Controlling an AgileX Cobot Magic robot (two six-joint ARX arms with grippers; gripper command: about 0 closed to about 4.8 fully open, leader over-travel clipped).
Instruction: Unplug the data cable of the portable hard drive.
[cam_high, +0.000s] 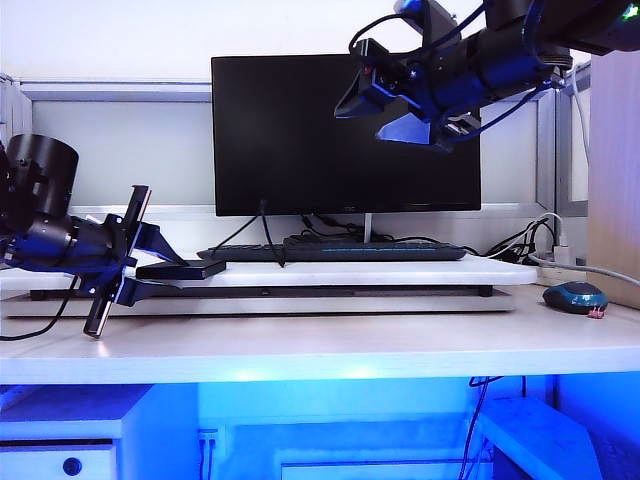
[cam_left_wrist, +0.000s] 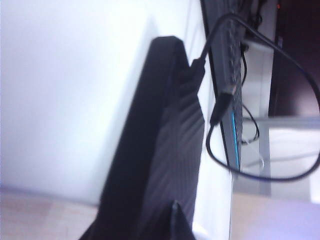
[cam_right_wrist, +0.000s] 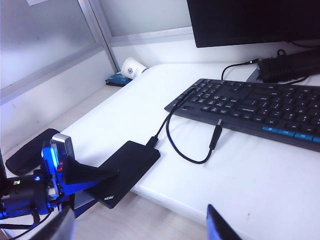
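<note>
A black monitor (cam_high: 345, 135) stands at the back of the desk (cam_high: 320, 345), with a white board (cam_right_wrist: 280, 170) laid across the desk in front of it. A black keyboard (cam_right_wrist: 260, 107) lies on that board below the screen.

The drive (cam_right_wrist: 127, 170) lies flat at the board's left front corner, partly overhanging the edge. The left gripper (cam_high: 150, 268) is down at desk level on the left, its fingers above and below the drive's outer end; they look closed on it, though the contact itself is not plainly visible. From its own camera the drive (cam_left_wrist: 160, 165) takes up the middle of the view, with one fingertip (cam_left_wrist: 176, 220) against its face.

The cable (cam_right_wrist: 172, 140) is plugged into the drive's far end, curls in a loop over the board, and ends in a free plug (cam_right_wrist: 216, 136) lying just in front of the keyboard.

The right gripper (cam_high: 425, 128) hangs high before the monitor, jaws apart and holding nothing. A dark mouse (cam_high: 575, 296) sits at the far right of the desk.
</note>
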